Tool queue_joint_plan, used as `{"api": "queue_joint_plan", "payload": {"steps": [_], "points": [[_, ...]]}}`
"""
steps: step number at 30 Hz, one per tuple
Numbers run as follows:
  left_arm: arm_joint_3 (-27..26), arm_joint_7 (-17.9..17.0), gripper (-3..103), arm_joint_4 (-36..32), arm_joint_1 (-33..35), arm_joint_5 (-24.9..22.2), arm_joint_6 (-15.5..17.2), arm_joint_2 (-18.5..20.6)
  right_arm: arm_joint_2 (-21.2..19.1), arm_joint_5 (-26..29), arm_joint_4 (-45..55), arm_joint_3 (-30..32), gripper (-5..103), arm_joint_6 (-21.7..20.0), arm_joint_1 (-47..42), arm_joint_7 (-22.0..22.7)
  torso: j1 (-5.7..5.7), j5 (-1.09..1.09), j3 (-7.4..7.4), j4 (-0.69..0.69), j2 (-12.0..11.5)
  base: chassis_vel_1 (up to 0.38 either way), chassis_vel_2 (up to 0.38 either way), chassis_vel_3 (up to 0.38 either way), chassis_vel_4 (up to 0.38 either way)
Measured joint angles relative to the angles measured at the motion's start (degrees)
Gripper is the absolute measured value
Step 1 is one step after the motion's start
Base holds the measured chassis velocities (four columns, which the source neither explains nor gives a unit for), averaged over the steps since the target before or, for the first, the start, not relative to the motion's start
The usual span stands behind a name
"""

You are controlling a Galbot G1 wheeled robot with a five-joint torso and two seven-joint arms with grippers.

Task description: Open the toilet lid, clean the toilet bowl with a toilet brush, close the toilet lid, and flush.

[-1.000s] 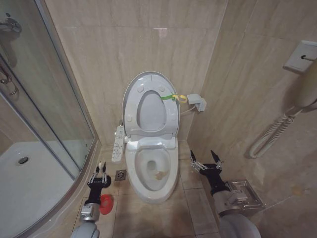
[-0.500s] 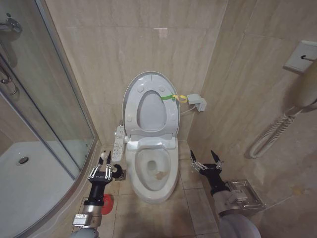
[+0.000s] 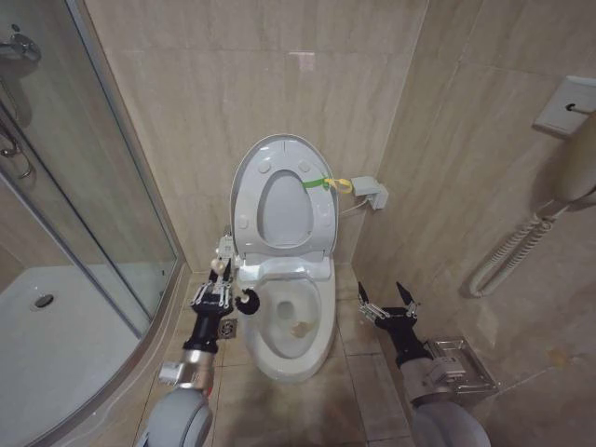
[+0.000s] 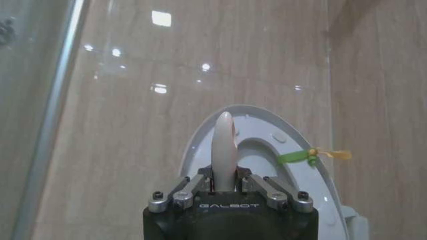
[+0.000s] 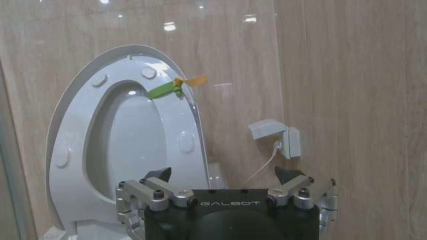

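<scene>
Head view: the left gripper (image 3: 220, 291) is closed on the brush (image 3: 233, 291), whose white handle runs up past the fingers while the dark curved head (image 3: 247, 301) hangs just beyond them, toward the bowl (image 3: 287, 321). The head sits at the bowl's left rim, not yet down in the basin; the basin lies to the right of the fingers and a little nearer the robot. The left arm is clearly the nearer one. The lid (image 3: 282, 198) stands upright against the wall, so opening looks done. The right gripper (image 3: 386, 303) hovers beside the bowl's right flank, its fingers spread wide and holding nothing.

Left wrist view: the handle (image 4: 223, 150) rises straight from between the closed fingers, its long axis in line with the gripper's own, its rounded tip pointing away from the wrist. The raised lid (image 4: 293, 165) stands behind it.

Right wrist view: the right gripper (image 5: 227, 182) has its fingers well apart, facing the upright lid (image 5: 127, 140).
</scene>
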Motion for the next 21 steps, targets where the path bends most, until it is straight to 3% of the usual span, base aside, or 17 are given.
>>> {"api": "queue_joint_plan", "payload": {"steps": [10,18,21], "points": [[7.7,0.8,21,11.7,-10.6,-4.5,-0.9,1.1,0.0,0.0,0.0,0.0,100,0.0,0.0,0.0,0.0,0.0,0.0,0.01,0.0,0.0,0.0,0.0,0.0],[15.0,0.7,21,25.0,-21.5,-5.7,-1.5,0.6,0.0,0.0,0.0,0.0,100,0.0,0.0,0.0,0.0,0.0,0.0,0.01,0.0,0.0,0.0,0.0,0.0],[18.2,0.8,21,32.9,-26.5,-5.5,-3.0,-0.5,0.0,0.0,0.0,0.0,100,0.0,0.0,0.0,0.0,0.0,0.0,0.01,0.0,0.0,0.0,0.0,0.0]]}}
